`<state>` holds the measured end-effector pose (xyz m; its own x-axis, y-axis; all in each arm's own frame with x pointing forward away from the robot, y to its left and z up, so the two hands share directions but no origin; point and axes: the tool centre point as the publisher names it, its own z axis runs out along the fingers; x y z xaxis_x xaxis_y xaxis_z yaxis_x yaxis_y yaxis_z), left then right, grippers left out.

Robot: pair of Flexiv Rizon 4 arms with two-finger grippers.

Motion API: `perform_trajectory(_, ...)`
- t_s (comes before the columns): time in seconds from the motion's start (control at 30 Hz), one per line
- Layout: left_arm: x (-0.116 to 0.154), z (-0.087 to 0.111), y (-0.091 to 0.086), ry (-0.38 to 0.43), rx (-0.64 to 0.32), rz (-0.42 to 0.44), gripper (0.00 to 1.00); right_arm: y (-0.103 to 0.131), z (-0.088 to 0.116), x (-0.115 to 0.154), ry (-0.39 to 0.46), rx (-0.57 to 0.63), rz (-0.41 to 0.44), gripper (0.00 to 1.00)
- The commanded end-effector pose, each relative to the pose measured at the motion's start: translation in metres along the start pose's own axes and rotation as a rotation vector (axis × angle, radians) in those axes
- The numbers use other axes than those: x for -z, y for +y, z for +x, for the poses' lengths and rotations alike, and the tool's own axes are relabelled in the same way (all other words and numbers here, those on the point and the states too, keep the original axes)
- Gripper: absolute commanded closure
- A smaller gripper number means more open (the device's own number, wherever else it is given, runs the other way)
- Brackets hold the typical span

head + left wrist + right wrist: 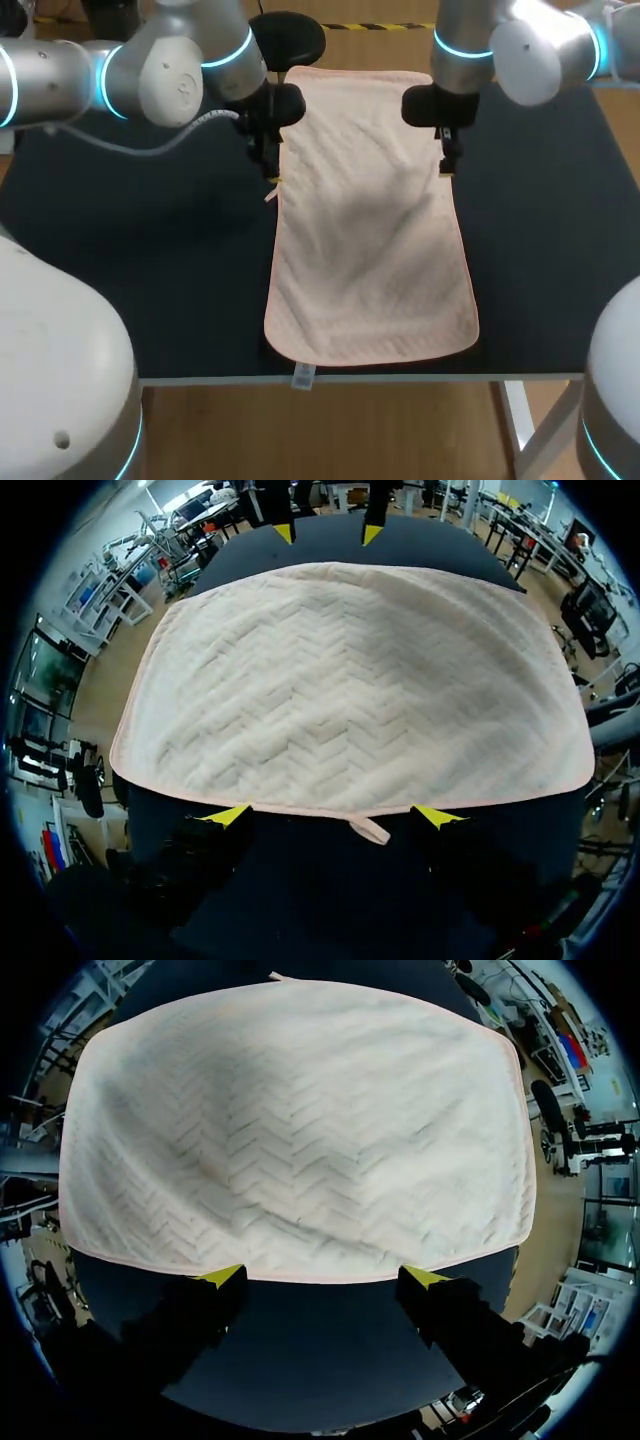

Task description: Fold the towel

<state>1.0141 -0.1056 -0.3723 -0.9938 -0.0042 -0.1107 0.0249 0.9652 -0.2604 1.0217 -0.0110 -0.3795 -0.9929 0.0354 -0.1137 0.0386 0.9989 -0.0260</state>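
A pale pink quilted towel [370, 220] lies flat on the dark table [150, 250], its long side running from the far edge to the front edge. My left gripper [272, 168] stands open at the towel's left long edge. In its wrist view the yellow tips of my left gripper [332, 816] straddle the hem of the towel [350, 680], beside a small loop tag [370, 830]. My right gripper [447, 160] stands open at the opposite long edge. My right gripper [322, 1277] has its tips just at the hem of the towel [300, 1130]. Neither gripper holds anything.
A small label [303, 376] on the towel's near end hangs over the table's front edge. Bare dark tabletop lies to the left [120, 300] and right [550, 260] of the towel. My right gripper [328, 532] shows across the towel in the left wrist view.
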Motion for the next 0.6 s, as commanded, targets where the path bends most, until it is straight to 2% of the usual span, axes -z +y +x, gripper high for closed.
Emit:
perform_trajectory(0.03,-0.017,-0.010,-0.007,0.019,0.000,-0.013,0.00,-0.003,-0.003,-0.010,0.013,0.001,-0.008,0.00)
perform_trajectory(0.47,-0.043,-0.022,-0.005,0.059,0.037,-0.010,0.00,-0.007,-0.006,-0.036,0.055,0.008,-0.032,0.00)
perform_trajectory(0.6,-0.048,-0.022,-0.007,0.072,0.000,-0.016,0.00,-0.008,-0.008,-0.037,0.060,0.012,-0.033,0.00)
